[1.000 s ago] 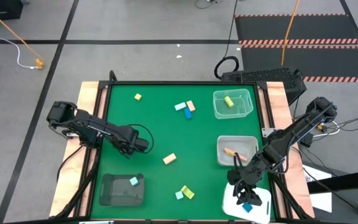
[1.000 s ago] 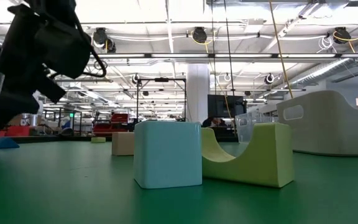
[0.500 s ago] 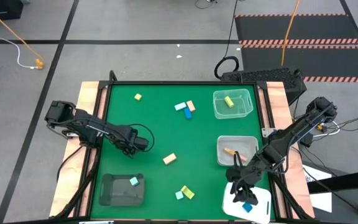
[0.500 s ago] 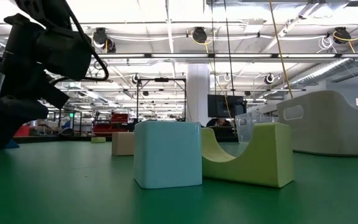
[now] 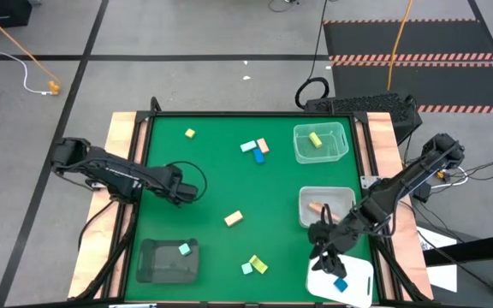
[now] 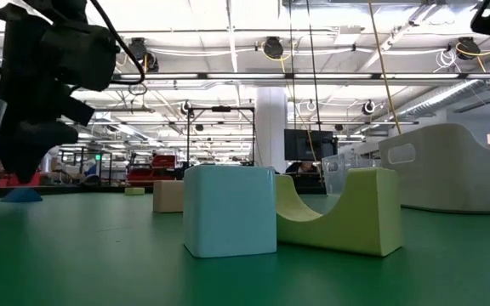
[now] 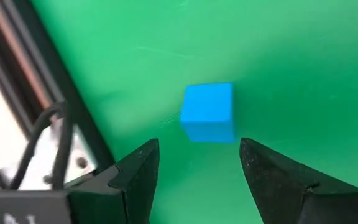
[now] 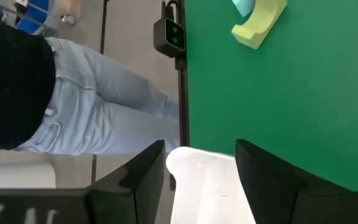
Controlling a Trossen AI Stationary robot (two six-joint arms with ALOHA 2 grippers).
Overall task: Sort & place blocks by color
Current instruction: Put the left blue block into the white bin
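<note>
Blue cube (image 7: pixel 207 111) loose on tabletop (image 7: pixel 303 56), framed for pickup by part-open, empty left gripper (image 7: pixel 199 163); right gripper (image 8: pixel 200 160) likewise empty.

A grey floor (image 5: pixel 187 34) crossed by dark seams is seen around the green worktop (image 5: pixel 221 184). An orange cable (image 5: pixel 11 38) is laid across it beyond the far left corner, and black matting (image 5: pixel 418 47) with striped edges beyond the far right corner. Rows of ceiling lights (image 6: pixel 266 47) and a white pillar (image 6: pixel 270 127) are shown in the hall behind.
</note>
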